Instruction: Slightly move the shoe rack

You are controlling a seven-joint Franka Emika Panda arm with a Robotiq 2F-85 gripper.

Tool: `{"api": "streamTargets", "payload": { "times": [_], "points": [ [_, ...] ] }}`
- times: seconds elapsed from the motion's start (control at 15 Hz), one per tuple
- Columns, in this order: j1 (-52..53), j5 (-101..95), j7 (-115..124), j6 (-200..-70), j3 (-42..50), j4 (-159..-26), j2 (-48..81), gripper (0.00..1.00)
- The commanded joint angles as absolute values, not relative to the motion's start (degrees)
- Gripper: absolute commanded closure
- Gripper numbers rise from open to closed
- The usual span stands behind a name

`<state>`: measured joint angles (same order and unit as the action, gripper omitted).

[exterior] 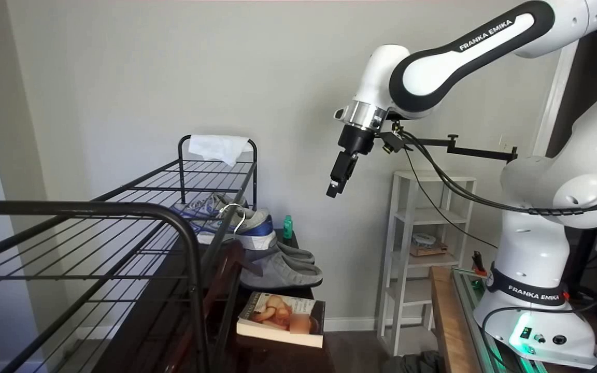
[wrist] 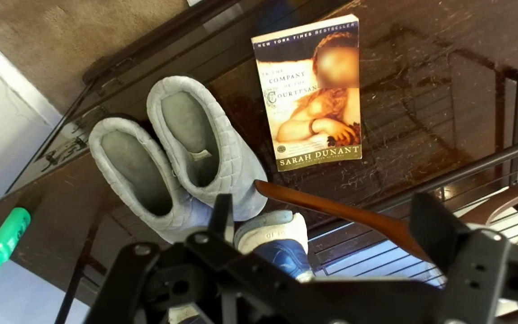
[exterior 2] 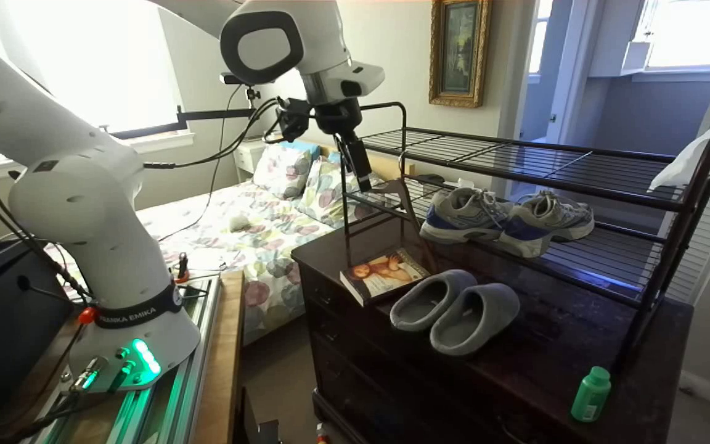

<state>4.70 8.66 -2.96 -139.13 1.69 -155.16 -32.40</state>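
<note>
1. Nearest where I stand: rounded end frame of the shoe rack [exterior: 184, 232]. Black tube, thin-wire shelves. Stands upright on the tabletop [exterior 2: 552, 320], along most of the edge farther from the robot arm [exterior: 532, 178].
2. Rack load: pair of sneakers [exterior 2: 463, 214] on the lower shelf; white cloth [exterior: 218, 147] draped over the top rail at one end; wooden hanger [wrist: 353, 213] hung near the opposite end.
3. Gripper [wrist: 324, 202]: raised above tabletop level, fingers set wide apart, nothing gripped. Clear of the rack.
4. Grey slippers [exterior 2: 495, 305]: side by side, touching, toes toward the rack.
5. Book [wrist: 308, 108]: flat, cover up, beside the tabletop edge nearer the arm, toward the hanger-end corner.
6. Green bottle [exterior 2: 591, 396]: upright, near the corner on the arm side, cloth end.
</note>
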Motion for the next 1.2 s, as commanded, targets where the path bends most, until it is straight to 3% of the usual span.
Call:
{"api": "streamTargets", "payload": {
  "times": [0.0,0.73,1.13],
  "points": [
    [7.4,8.4,-9.2,-139.1,2.2,-148.4,-27.7,0.00],
    [19.6,16.5,-22.6,-130.8,-2.0,-111.7,1.1,0.00],
    [15.9,29.5,-31.4,-130.9,-13.8,-92.5,14.4,0.00]
  ]
}}
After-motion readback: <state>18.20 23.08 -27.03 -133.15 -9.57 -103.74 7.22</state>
